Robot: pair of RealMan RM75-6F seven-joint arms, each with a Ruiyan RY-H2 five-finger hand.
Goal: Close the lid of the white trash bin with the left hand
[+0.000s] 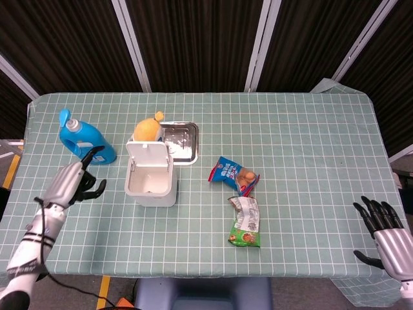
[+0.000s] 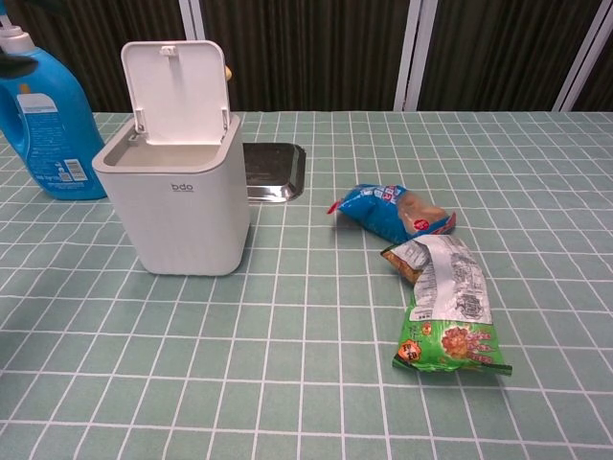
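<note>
The white trash bin (image 1: 151, 183) (image 2: 182, 203) stands left of the table's middle. Its hinged lid (image 1: 148, 154) (image 2: 176, 89) is raised upright at the back, leaving the bin's mouth uncovered. In the head view my left hand (image 1: 74, 180) hovers over the table to the left of the bin, fingers apart and holding nothing, a short gap from its side. My right hand (image 1: 381, 229) stays near the table's front right corner, fingers spread and empty. Only a dark bit of my left hand can be made out in the chest view, at the top left.
A blue detergent bottle (image 1: 86, 140) (image 2: 45, 107) stands just behind my left hand. A steel tray (image 1: 179, 141) (image 2: 274, 172) and a yellow object (image 1: 148, 127) sit behind the bin. A blue snack bag (image 1: 233, 175) (image 2: 395, 212) and a green one (image 1: 245, 223) (image 2: 448, 304) lie to its right.
</note>
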